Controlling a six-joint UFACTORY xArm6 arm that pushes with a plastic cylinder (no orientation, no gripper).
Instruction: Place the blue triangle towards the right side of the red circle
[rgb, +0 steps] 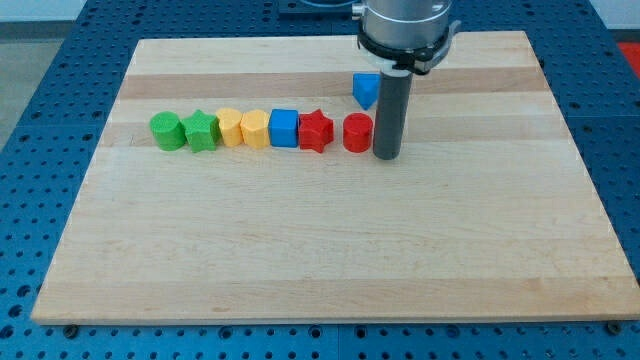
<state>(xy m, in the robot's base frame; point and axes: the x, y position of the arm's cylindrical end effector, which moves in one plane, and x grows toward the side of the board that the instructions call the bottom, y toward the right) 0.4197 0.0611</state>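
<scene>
The blue triangle (365, 90) lies near the view's top centre, partly hidden behind my rod. The red circle (357, 132) sits below it, at the right end of a row of blocks. My tip (387, 157) rests on the board just right of the red circle, close to it or touching it, and below and slightly right of the blue triangle.
A row runs left from the red circle: red star (316, 130), blue cube (284, 128), yellow hexagon-like block (255, 128), yellow heart-like block (230, 127), green star (200, 131), green circle (166, 131). The wooden board (330, 250) lies on a blue perforated table (40, 100).
</scene>
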